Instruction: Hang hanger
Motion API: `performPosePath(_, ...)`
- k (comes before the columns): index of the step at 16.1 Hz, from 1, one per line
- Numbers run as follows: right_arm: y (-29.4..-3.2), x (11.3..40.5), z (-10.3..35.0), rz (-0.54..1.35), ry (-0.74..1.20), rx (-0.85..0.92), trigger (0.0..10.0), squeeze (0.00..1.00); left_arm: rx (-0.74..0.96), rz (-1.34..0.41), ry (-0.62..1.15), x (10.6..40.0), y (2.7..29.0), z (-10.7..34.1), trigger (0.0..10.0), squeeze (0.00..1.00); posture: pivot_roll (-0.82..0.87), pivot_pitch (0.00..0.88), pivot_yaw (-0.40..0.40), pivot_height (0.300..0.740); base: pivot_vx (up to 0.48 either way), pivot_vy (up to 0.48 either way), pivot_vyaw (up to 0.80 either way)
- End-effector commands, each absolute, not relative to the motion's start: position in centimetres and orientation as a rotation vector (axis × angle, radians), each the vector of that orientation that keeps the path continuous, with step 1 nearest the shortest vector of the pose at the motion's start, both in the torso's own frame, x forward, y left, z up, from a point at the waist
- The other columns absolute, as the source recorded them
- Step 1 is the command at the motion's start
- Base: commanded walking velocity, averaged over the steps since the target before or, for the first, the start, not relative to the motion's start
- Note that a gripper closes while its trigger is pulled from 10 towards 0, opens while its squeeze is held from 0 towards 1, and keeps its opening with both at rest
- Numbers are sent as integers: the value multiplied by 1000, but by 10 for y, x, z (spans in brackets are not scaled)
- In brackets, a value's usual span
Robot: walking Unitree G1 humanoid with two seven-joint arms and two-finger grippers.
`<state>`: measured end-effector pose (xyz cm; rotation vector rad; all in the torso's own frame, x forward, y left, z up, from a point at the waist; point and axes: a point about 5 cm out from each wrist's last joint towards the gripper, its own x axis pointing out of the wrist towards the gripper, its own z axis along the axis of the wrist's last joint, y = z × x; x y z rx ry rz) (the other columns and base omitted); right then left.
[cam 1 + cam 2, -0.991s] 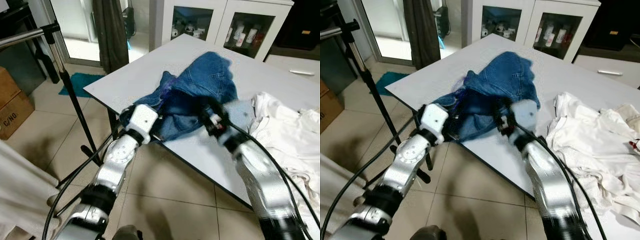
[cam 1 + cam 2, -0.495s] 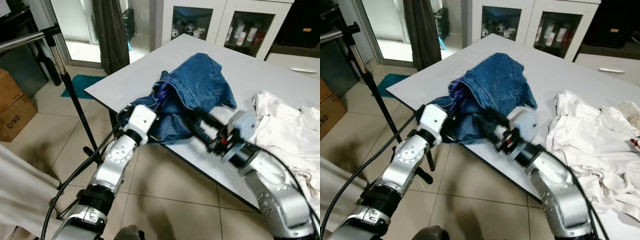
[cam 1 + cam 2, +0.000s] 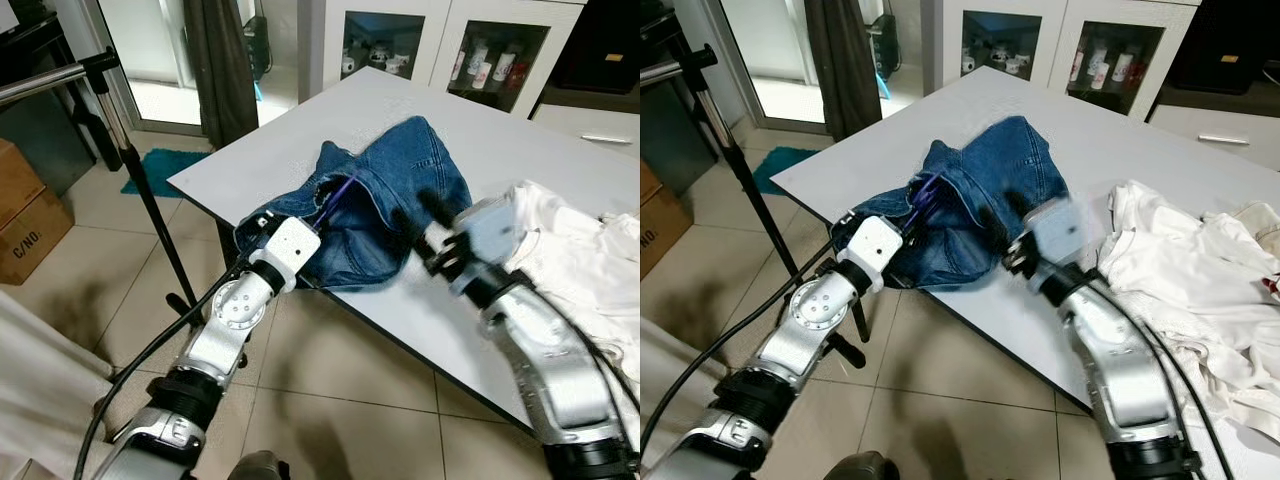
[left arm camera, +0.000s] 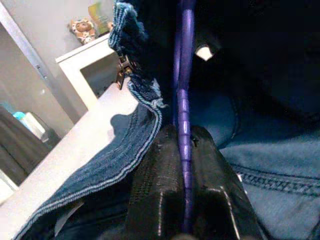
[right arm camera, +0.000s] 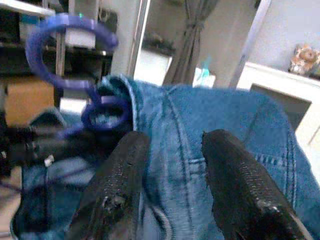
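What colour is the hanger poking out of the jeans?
Purple. The hanger shows best in the left wrist view, pinched in the left hand.

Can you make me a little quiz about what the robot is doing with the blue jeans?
1. True or false: the left gripper is shut on the purple hanger.
2. Where do the jeans lie? A) on the floor B) on the white table C) on the clothes rail
3. Fill in: the right gripper, fingers apart, points at the ____ with nothing held.

Key: 1 true; 2 B; 3 jeans.
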<state>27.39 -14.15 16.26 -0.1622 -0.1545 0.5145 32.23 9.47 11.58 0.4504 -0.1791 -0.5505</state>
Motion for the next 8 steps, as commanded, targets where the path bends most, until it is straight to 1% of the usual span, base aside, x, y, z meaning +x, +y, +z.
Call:
performPosePath(1,-140,274,163,507,-166,-174,10000,0,474,-561,-217,323,91,122,10000,0,175,0,12,740,0,0,0)
performPosePath(2,-139,274,163,509,-167,-175,10000,0,476,-561,-216,323,92,122,10000,0,175,0,12,740,0,0,0)
performPosePath(4,-123,265,164,640,-150,-128,10000,0,489,-566,-217,323,91,121,10000,0,179,0,10,740,0,0,0)
performPosePath(8,-117,265,163,645,-150,-149,10000,0,491,-565,-222,324,90,122,10000,0,179,0,10,740,0,0,0)
